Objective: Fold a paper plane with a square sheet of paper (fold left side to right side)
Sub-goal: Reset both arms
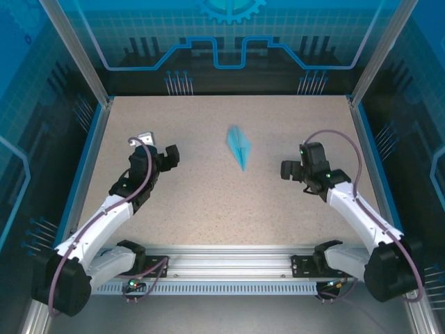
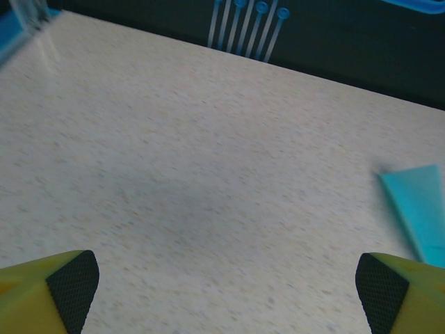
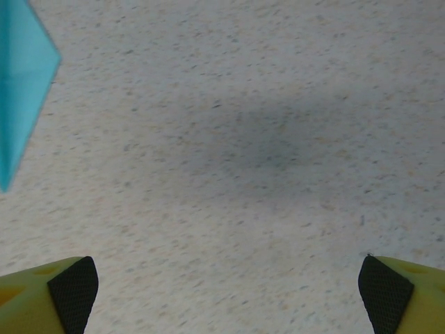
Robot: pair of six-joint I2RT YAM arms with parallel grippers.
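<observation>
The light-blue paper plane (image 1: 239, 147) lies mid-table as a slim pointed dart, tip toward the near side, untouched by either arm. A corner of it shows at the right edge of the left wrist view (image 2: 419, 206) and at the upper left of the right wrist view (image 3: 19, 83). My left gripper (image 1: 168, 156) hovers to the plane's left, open, nothing between its yellow fingers (image 2: 62, 292). On the plane's right, my right gripper (image 1: 289, 170) also stands open and empty over bare tabletop, with its black-padded fingertips (image 3: 389, 296) far apart.
The speckled beige tabletop (image 1: 208, 209) is fenced by blue side walls (image 1: 83, 174) and a dark back panel (image 1: 229, 76). An aluminium rail (image 1: 229, 268) carrying both arm bases runs along the near edge.
</observation>
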